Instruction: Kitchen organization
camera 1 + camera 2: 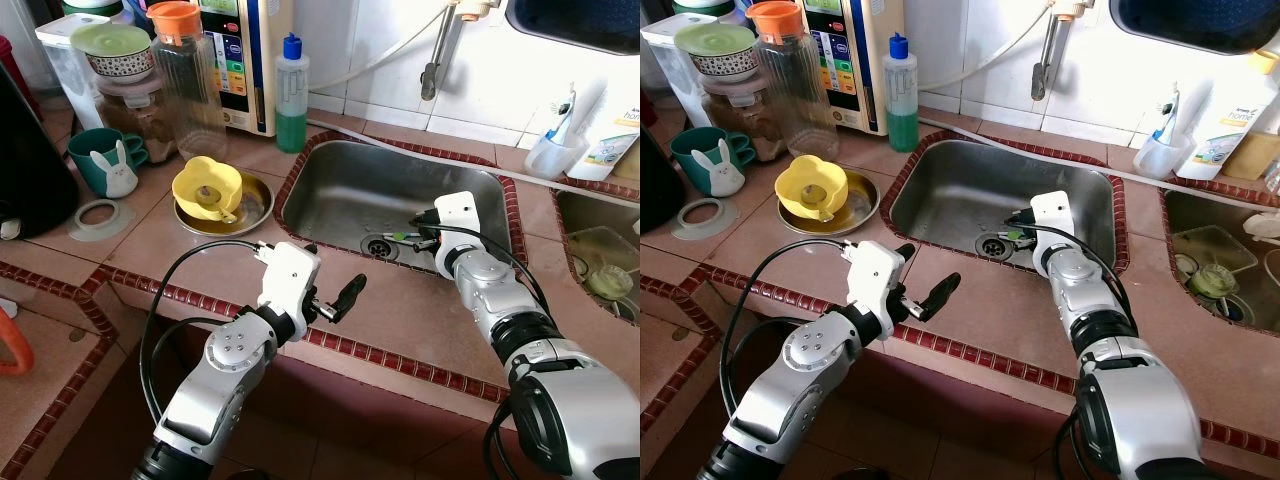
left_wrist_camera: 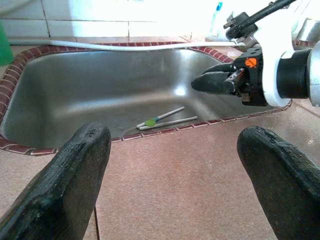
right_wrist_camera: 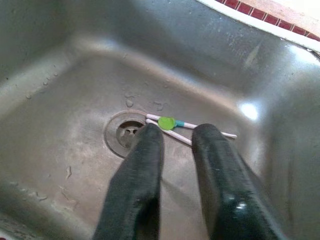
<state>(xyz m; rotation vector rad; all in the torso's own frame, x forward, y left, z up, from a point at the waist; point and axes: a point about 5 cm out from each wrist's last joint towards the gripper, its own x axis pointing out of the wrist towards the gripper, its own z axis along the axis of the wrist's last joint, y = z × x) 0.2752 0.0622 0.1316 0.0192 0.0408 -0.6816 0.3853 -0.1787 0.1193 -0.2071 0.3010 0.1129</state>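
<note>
Home kitchen before me. Steel sink (image 1: 350, 190) set in terracotta-tiled counter (image 1: 400, 320) with red brick-tile edging. Green dish-soap bottle (image 1: 292, 95), rabbit mug (image 1: 105, 160), jars (image 1: 125, 70), orange-lidded pitcher (image 1: 185, 75) along white-tiled wall (image 1: 380, 50). Toothbrush cup (image 1: 555, 150) by second basin (image 1: 600, 250).
</note>
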